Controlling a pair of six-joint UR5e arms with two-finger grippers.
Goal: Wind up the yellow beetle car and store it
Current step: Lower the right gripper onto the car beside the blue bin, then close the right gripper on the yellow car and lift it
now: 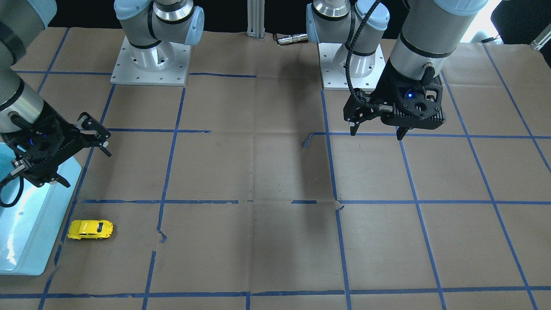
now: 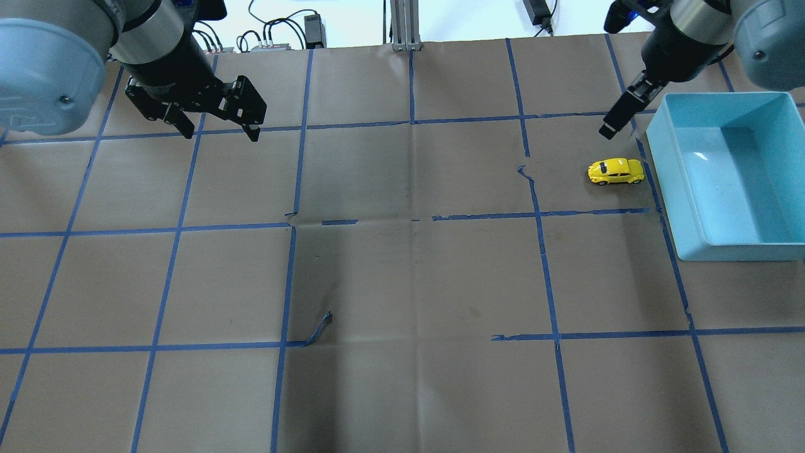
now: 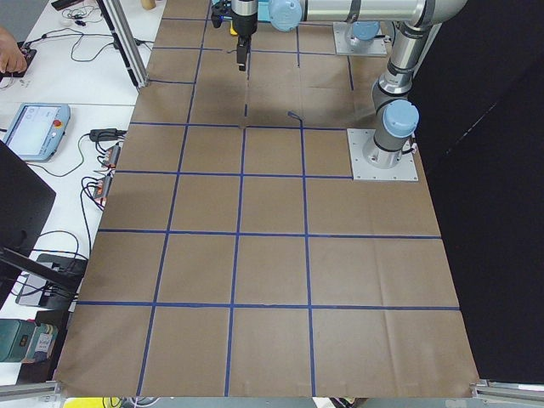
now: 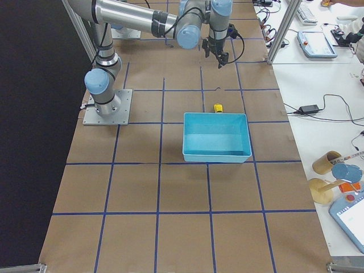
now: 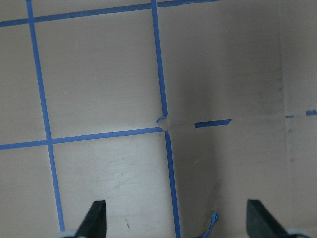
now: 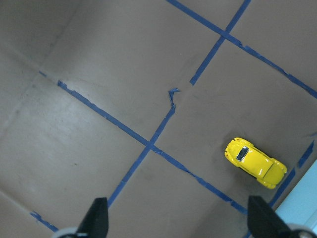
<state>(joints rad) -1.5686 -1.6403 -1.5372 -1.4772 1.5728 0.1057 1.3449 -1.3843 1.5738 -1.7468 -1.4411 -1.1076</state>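
Observation:
The yellow beetle car (image 2: pixel 616 171) stands on its wheels on the brown paper, just left of the light-blue bin (image 2: pixel 666 189). It also shows in the front view (image 1: pixel 91 229) and the right wrist view (image 6: pixel 255 162). My right gripper (image 2: pixel 613 123) hangs open and empty above the paper, a little beyond the car and apart from it; its fingers (image 6: pixel 96 218) frame the wrist view with the car between them, off to the right. My left gripper (image 2: pixel 220 134) is open and empty, raised over the far left of the table (image 5: pixel 178 223).
The blue bin (image 1: pixel 26 241) is empty and lies along the table's right end (image 4: pixel 216 152). Blue tape lines grid the brown paper, with torn, curled bits (image 2: pixel 321 327) in the middle. Both arm bases (image 1: pixel 150 64) stand at the robot's edge.

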